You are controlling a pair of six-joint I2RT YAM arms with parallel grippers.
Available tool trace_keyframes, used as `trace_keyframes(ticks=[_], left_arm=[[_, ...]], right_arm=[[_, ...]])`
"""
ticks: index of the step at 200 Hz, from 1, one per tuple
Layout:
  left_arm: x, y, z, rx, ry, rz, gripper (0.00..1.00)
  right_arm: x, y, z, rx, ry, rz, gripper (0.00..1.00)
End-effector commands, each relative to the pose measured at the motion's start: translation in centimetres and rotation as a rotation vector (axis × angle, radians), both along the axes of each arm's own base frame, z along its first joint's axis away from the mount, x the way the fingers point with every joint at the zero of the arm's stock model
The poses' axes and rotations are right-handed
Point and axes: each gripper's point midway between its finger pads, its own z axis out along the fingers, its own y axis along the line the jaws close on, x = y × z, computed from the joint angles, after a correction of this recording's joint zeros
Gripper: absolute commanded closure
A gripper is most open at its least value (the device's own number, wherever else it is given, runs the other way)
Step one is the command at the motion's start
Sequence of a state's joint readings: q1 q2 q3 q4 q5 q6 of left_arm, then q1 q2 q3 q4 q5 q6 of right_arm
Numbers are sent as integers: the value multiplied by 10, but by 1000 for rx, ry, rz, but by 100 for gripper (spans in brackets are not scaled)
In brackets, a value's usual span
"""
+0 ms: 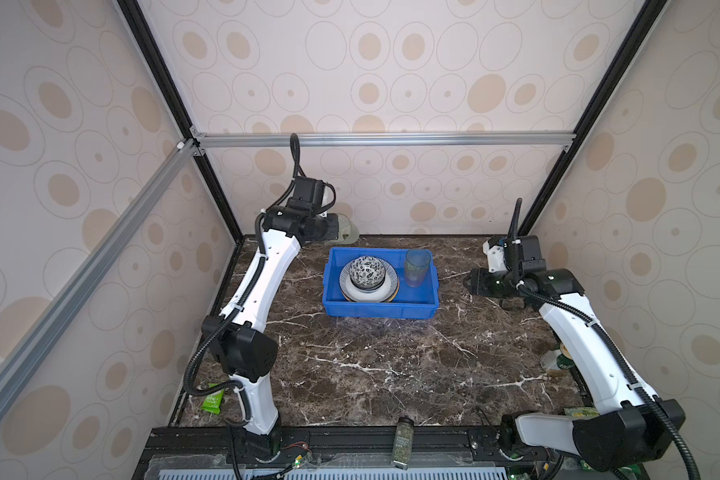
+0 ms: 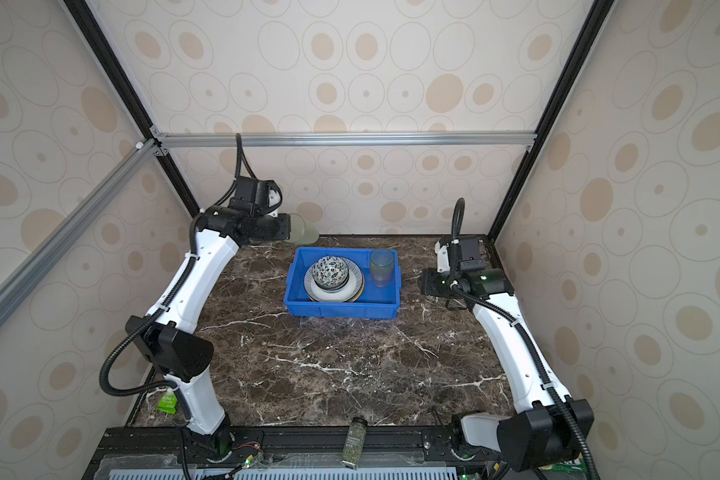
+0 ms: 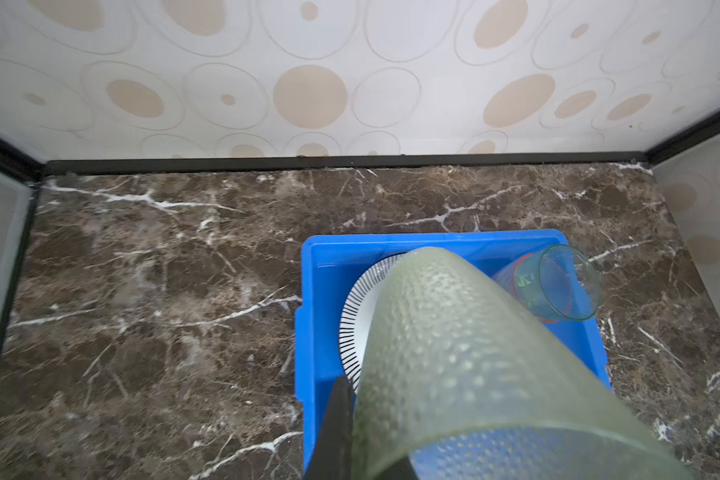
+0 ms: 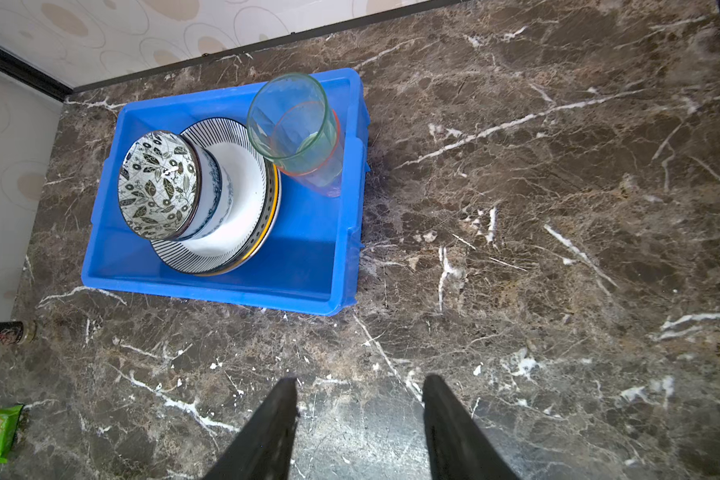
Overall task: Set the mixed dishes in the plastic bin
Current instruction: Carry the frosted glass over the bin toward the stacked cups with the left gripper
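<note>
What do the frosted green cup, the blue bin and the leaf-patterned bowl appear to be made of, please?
The frosted green cup: probably plastic, translucent and matte, with a dimpled skin. The blue bin: moulded plastic, evenly coloured, faintly glossy, with a rolled rim. The leaf-patterned bowl: likely glazed ceramic, judging by its shiny printed inside and bright highlight.

Glossy blue plastic bin (image 4: 208,293); frosted, dimpled green cup (image 3: 454,353); glazed leaf-patterned bowl (image 4: 159,185); polished brown marble-look tabletop (image 4: 558,249).

A slim spice jar (image 1: 405,442) was seen at the near edge of the dark marble tabletop (image 1: 371,365); a green snack packet (image 1: 213,400) was seen at the near left.
</note>
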State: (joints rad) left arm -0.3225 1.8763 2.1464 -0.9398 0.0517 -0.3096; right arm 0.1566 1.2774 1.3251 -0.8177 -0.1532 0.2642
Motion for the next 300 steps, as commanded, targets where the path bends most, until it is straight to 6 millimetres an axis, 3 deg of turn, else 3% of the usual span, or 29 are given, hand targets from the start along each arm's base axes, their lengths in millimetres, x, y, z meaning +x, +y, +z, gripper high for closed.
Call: trace_keyframes(ticks=[1,74,127,187,245,300], left_arm=[[-3,-30,9,-1,-10,-71,100],[10,-94,-6,-39,-20,-222,100],[12,-154,-24,-8,-80,-389,100],[18,-175,-21,-77,-119,-425,100],[24,-196,-49,-55,-128,-482,100],[29,-201,-60,-62,-117,-478,100]], right_arm=[[-3,1,2,18,-13,5,48],[-11,-1,-7,14,27,8,48],[-11,2,-9,31,40,10,49],[-11,5,-7,50,32,15,49],[-9,11,-7,85,34,29,49],[-9,13,-3,91,25,35,49]])
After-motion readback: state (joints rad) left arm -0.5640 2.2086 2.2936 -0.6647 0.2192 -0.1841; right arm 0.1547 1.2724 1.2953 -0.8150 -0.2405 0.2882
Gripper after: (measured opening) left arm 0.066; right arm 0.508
